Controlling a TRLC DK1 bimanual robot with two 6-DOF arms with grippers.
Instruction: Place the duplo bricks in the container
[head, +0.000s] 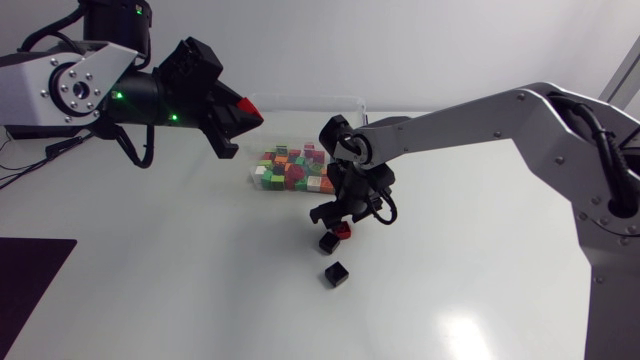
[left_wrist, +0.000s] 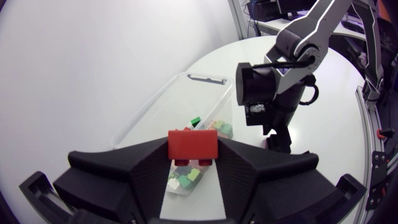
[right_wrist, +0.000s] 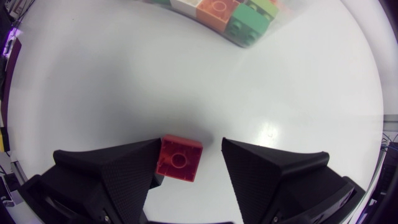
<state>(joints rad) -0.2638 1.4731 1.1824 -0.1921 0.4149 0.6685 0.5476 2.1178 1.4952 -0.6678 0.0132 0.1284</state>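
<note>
Red brick (left_wrist: 193, 144) sits clamped in the left gripper (left_wrist: 194, 160) by the bin's (left_wrist: 149, 106) rim; I'd carry it over the middle before release. Right gripper (right_wrist: 189, 163) gapes, second brick (right_wrist: 180, 158) touching one finger only: centre, then close. Black brick (head: 336, 273) lies near, so lift straight up

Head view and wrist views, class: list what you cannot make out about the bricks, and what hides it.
- Head view: the bricks in the container are too small to count.
- Left wrist view: the held red brick is partly covered by the left gripper.
- Right wrist view: the container is cut off by the edge.
</note>
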